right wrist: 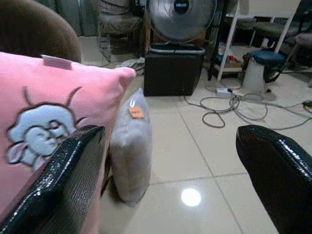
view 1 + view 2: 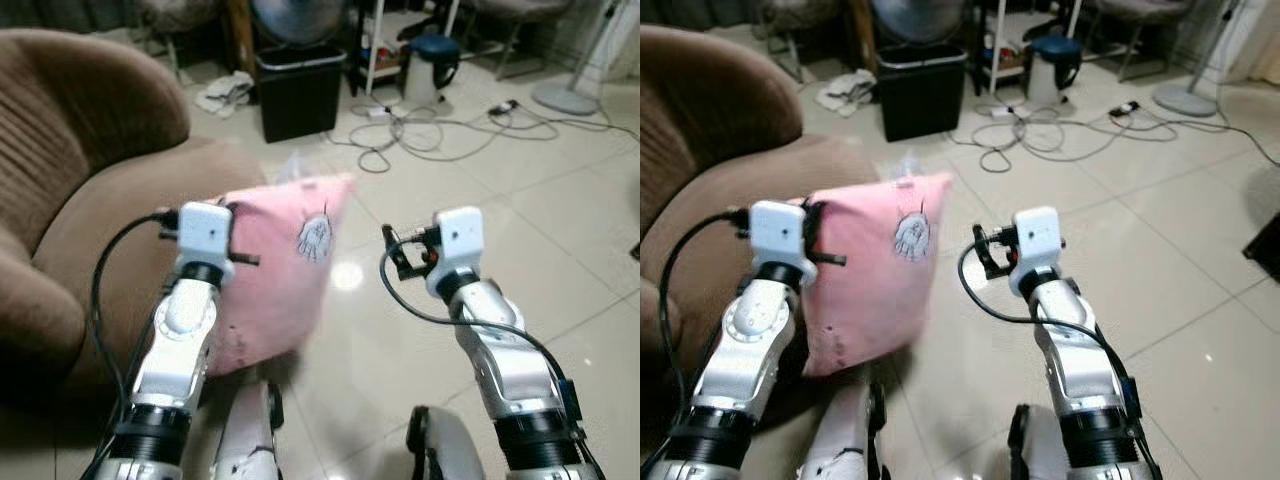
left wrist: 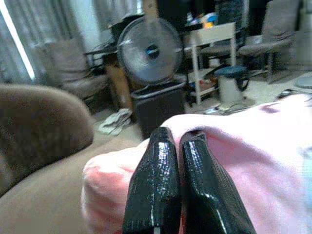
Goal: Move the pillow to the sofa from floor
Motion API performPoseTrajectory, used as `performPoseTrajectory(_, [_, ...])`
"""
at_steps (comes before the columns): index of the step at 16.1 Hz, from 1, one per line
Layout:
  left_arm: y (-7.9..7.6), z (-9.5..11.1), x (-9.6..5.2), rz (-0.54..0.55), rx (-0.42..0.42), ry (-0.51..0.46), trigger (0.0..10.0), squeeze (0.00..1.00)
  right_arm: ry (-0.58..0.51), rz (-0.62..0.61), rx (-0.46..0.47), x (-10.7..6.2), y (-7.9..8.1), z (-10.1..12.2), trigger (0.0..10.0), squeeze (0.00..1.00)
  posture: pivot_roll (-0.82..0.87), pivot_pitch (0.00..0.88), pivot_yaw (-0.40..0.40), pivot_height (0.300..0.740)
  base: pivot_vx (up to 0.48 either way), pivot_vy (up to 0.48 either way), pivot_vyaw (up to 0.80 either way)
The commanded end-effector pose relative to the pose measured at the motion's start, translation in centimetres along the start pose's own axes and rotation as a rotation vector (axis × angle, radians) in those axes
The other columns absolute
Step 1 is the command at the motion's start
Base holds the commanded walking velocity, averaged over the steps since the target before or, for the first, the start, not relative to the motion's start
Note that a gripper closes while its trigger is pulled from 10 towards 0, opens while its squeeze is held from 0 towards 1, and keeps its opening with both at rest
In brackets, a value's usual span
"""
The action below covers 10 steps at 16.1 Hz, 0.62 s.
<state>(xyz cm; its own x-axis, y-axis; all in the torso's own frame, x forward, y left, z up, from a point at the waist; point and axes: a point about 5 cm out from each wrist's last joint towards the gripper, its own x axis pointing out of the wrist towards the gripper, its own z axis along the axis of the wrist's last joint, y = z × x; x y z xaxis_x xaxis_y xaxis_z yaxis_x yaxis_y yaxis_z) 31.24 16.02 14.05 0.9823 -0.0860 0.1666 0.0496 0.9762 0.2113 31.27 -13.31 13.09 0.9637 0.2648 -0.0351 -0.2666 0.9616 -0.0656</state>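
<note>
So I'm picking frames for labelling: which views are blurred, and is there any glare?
Left eye view: the pink pillow is smeared along its edges, with a glare spot on the floor tiles. Right eye view: similar softness. Left wrist view: soft overall, bright window at one edge, left gripper shiny. Right wrist view: sharpest, with a small floor reflection between the right gripper fingers.

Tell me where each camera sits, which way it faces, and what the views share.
Left eye view: on the head, looking forward and down; both silver arms, pink pillow, brown sofa.
Right eye view: the other stereo eye, same scene.
Left wrist view: along the left end effector, its fingers shut on the pillow; fan and black bin beyond.
Right wrist view: along the open right end effector; pillow beside one finger, a grey pillow on the floor.
Shared: all four show the pink pillow; both wrist views show the fan and bin.
</note>
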Motion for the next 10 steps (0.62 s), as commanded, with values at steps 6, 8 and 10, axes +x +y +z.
performPoseTrajectory(6, [-0.27, 0.63, -0.19, 0.022, 0.07, -0.015, 10.0, 0.0, 0.015, 0.014, -0.027, 1.28, 0.42, 0.29, 10.0, 0.0, 0.15, 0.0, -0.038, 0.68, 0.0, 0.0, 0.0])
performPoseTrajectory(8, [-0.02, 0.6, -0.28, 0.023, 0.073, -0.012, 10.0, 0.0, 0.024, 0.012, -0.034, 1.28, 0.42, 0.13, 10.0, 0.0, 0.12, 0.0, -0.024, 0.695, 0.0, 0.0, 0.0])
performPoseTrajectory(10, [0.07, 0.57, -0.19, 0.015, 0.069, -0.013, 10.0, 0.0, 0.023, 0.01, -0.035, 0.97, 0.43, 0.05, 10.0, 0.0, 0.11, 0.0, -0.012, 0.705, 0.0, 0.0, 0.0])
